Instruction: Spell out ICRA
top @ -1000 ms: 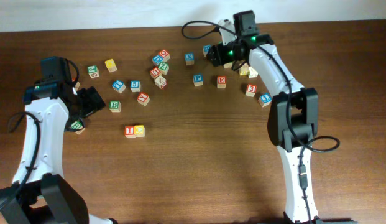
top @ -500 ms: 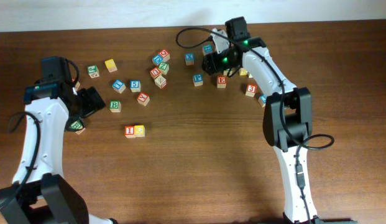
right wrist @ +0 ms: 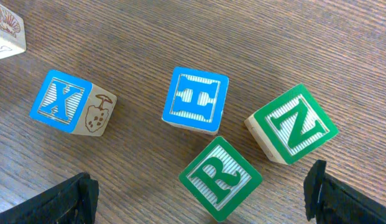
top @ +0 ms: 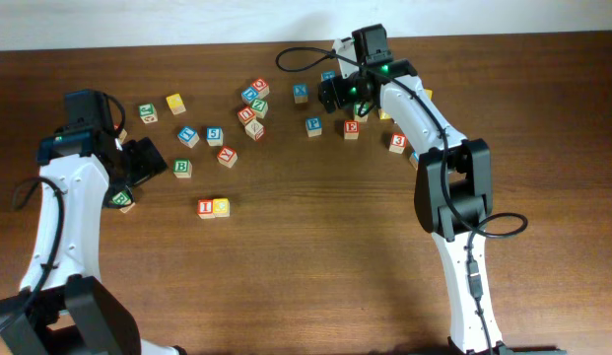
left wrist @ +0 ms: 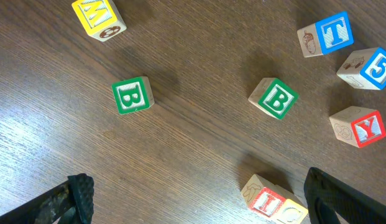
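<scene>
R point(right wrist: 220, 178) lies low centre in the right wrist view, between the right gripper's point(top: 332, 94) wide-apart fingers, just below H point(right wrist: 196, 101) and beside N point(right wrist: 291, 123). The left gripper point(left wrist: 205, 202) is spread too. I point(left wrist: 264, 200) and the yellow block point(left wrist: 293, 214) touch at the lower right of its view.

The left arm point(top: 51, 212) is being held bent at the robot's left side, its left gripper point(top: 148, 160) being held wide open and empty, while the right arm point(top: 424, 118) is being reached far forward, the right gripper point(top: 332, 94) being held with its 2 fingers spread wide, gripping nothing.
</scene>
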Controlling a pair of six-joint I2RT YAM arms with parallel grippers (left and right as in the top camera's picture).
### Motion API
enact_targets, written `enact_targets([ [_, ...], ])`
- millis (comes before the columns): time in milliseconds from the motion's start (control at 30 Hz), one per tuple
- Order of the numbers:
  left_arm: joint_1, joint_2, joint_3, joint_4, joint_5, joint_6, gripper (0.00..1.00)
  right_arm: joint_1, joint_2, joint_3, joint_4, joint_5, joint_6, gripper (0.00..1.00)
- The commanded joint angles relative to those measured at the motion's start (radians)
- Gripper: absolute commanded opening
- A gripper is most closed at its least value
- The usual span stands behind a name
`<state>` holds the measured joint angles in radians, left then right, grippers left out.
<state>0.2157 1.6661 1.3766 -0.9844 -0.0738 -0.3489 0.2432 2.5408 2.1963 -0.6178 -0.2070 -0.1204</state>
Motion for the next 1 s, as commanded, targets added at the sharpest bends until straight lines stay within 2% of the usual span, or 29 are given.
enact_targets([
  [0, 0.003, -0.003, 0.002, -0.001, 0.007, -0.006, 0.99, 0.006, 0.007, 0.014, 0.002, -0.059, -0.003, 0.98],
  [167, 0.003, -0.003, 0.002, -0.001, 0.007, -0.006, 0.99, 0.006, 0.007, 0.014, -0.008, -0.127, -0.003, 0.98],
  [633, 0.003, -0.003, 0.002, -0.001, 0.007, -0.006, 0.99, 0.007, 0.007, 0.014, -0.057, -0.126, -0.003, 0.99],
  [967, 0.003, -0.003, 0.002, -0.001, 0.007, -0.006, 0.99, 0.007, 0.007, 0.014, 0.009, -0.126, -0.003, 0.98],
])
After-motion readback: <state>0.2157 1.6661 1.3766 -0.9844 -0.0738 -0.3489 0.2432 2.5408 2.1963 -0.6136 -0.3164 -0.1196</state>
